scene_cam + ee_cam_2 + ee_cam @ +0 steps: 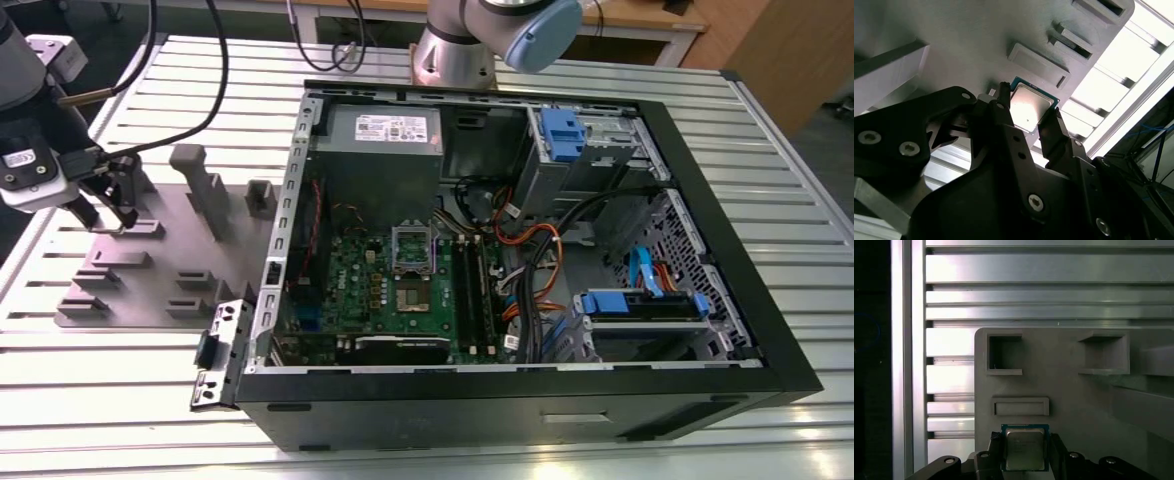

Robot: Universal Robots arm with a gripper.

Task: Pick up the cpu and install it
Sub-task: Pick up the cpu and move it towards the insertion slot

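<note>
The cpu (1030,105) (1025,456) is a small square chip with a shiny silver top and a thin dark rim. It lies flat on the grey fixture plate (147,285) at the exterior view's left. My gripper (110,222) (1028,106) (1025,442) is lowered onto that plate, one black finger against each opposite edge of the chip, shut on it. The chip still rests on the plate. The open computer case (747,330) lies to the exterior view's right, with the green motherboard and its silver socket frame (412,248) inside.
Raised grey blocks and pockets (198,185) stand on the fixture plate around my gripper. Inside the case are a grey power supply (380,135), blue drive brackets (641,305) and orange and black cables (534,250). Everything rests on a ribbed aluminium table (120,390).
</note>
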